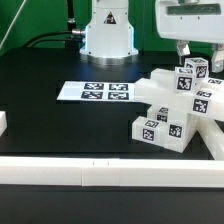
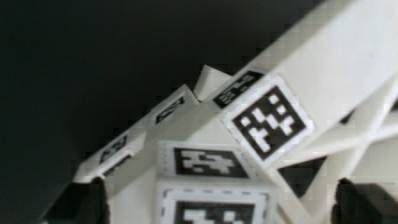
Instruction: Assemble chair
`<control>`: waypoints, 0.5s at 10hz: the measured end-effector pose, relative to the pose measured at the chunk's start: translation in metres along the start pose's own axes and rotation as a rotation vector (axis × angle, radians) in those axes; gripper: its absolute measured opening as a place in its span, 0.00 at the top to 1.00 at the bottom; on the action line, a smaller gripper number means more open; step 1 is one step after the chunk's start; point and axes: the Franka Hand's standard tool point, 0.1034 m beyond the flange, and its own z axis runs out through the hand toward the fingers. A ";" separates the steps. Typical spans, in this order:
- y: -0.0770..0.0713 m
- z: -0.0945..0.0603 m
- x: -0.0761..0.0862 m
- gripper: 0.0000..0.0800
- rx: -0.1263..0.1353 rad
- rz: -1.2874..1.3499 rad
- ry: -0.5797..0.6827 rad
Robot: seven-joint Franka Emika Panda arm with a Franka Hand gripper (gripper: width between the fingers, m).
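Chair parts fill the exterior view's right side, a blocky white cluster of slabs and cubes sitting on the black table, tags facing out on nearly every face. One cube rides at the top of the stack, and the gripper is right above it, coming down from the white arm at the upper right. The fingertips stand apart, so the jaws are spread, not closed or clamped on that cube. To the exterior view's left of the cluster, the marker board lies flat on the table, its right end reaching the parts. A long white rail runs along the near edge, and the robot base stands at the back.

Over to the wrist view: tagged white pieces crowd the frame at close range, tilted, with several tags visible and black table behind. Dark finger shapes sit at the lower edge, spread wide apart.
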 end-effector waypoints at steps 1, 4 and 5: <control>0.000 0.000 0.000 0.19 0.000 -0.077 0.000; 0.000 0.001 0.000 0.19 -0.022 -0.454 0.010; 0.000 -0.001 0.003 0.19 -0.030 -0.587 0.009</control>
